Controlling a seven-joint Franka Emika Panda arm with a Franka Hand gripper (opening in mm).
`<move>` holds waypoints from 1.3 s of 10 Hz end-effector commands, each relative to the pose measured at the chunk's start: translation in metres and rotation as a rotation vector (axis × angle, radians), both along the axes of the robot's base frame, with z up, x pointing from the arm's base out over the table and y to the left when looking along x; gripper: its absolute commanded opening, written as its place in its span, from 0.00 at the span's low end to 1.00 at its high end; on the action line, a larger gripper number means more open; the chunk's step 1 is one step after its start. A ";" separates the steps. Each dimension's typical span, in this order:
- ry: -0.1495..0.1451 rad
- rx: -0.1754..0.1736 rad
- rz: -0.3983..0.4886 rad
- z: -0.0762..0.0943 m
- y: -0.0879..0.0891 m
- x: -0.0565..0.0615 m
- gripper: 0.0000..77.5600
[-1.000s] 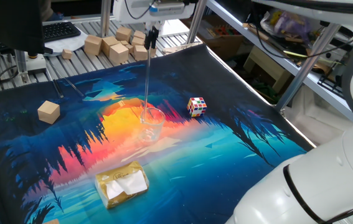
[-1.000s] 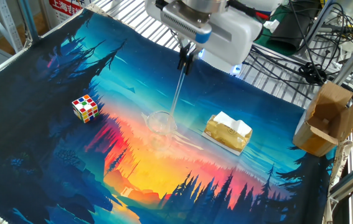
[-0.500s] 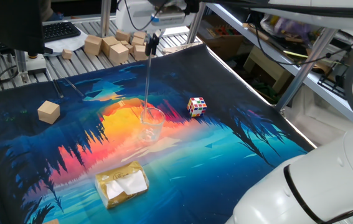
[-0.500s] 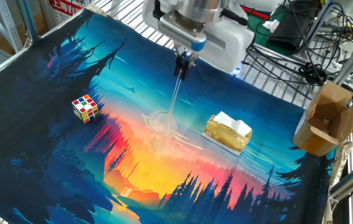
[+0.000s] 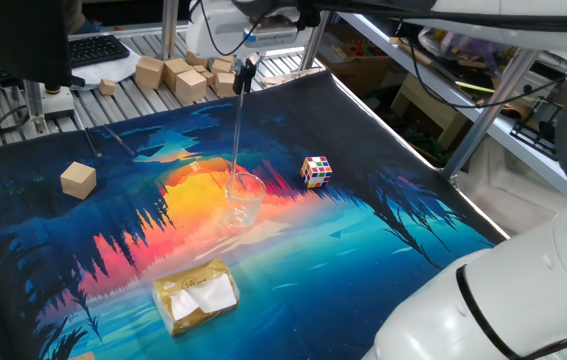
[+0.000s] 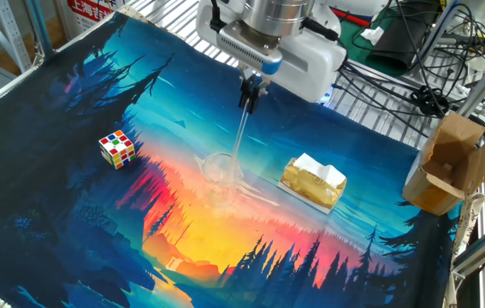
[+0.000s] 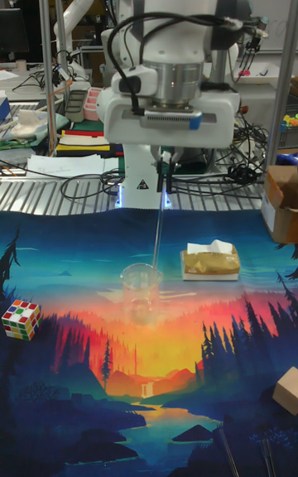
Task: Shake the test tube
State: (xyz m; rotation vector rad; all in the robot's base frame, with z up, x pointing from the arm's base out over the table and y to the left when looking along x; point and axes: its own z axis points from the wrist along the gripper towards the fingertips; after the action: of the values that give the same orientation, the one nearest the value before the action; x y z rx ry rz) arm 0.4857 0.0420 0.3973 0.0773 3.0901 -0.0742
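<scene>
While the puzzle cube sits alone on the left of the printed mat in the tall view, the glass cup stands upright nearer the middle, on the orange sunset part of the print. Rising out of the cup is the test tube, thin and clear, its lower end inside the cup and its top leaning slightly toward the robot. The gripper hangs straight above, its two dark fingers pinched together on the tube's upper end. Just right of the cup, and apart from it, lies a gold packet with white paper showing on top. Farther right, a cardboard box stands at the mat's edge, and a wooden block rests near the mat's lower right corner. From one fixed view, more wooden blocks lie grouped on the metal rollers beyond the mat, behind the gripper.
</scene>
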 end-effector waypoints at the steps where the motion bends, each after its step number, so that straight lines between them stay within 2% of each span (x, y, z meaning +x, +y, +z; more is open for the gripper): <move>1: -0.033 0.002 -0.003 -0.018 0.003 -0.001 0.01; 6: -0.042 -0.001 0.016 -0.030 -0.002 0.002 0.01; 10: -0.042 0.000 -0.010 -0.032 -0.002 0.002 0.01; 13: -0.055 -0.005 0.003 -0.032 -0.002 0.002 0.01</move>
State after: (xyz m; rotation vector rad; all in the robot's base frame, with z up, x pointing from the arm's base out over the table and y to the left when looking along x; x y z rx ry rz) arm 0.4873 0.0399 0.3643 0.0755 3.0383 -0.0777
